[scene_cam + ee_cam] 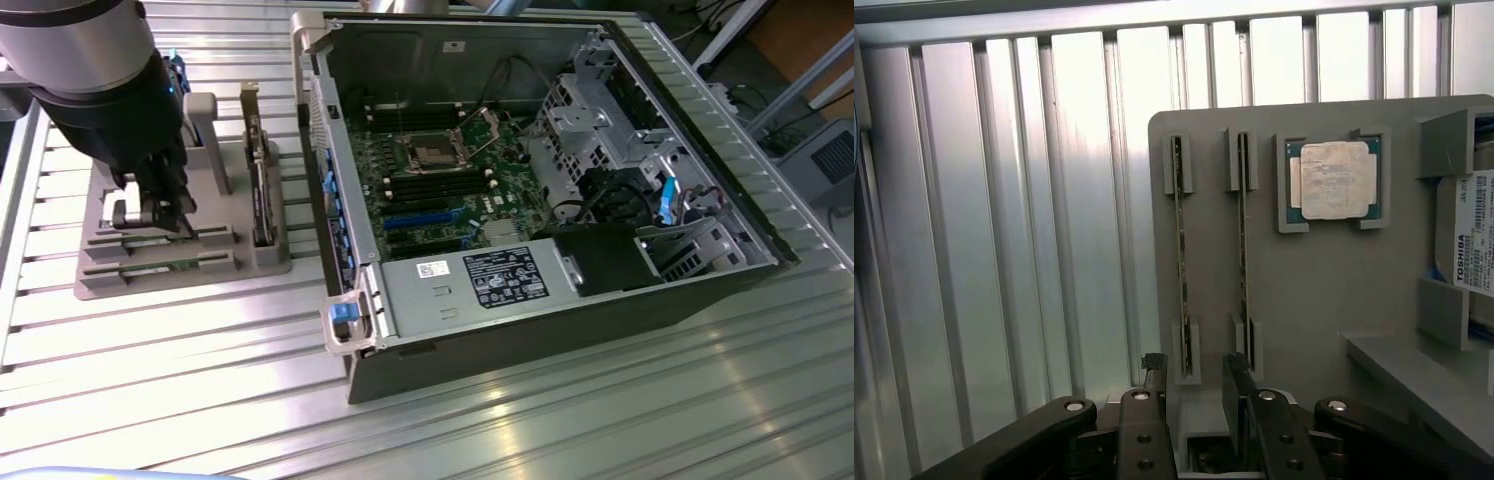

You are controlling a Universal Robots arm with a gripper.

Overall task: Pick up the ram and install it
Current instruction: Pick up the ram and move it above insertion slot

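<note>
Two ram sticks standing on edge in parallel slots of a grey holder (pixel 1314 290): the outer ram stick (pixel 1179 255) toward the holder's edge, the inner ram stick (pixel 1243 250) just beside the processor (pixel 1338 180), itself seated flat in a square recess. Beyond the processor, a hard drive (pixel 1474 235) with a white label, upright in the same holder. Over one end of the slots, the gripper (pixel 1194 380), fingers (pixel 1154 385) spread apart and holding nothing, with the outer ram stick's line running into the gap between them; touching or not, cannot tell. Seen in the exterior view, the gripper (pixel 158 218) low over the holder (pixel 94 285), at 9 o'clock of the open computer case (pixel 534 300), both holder and case resting on the ribbed metal surface (pixel 601 420).
</note>
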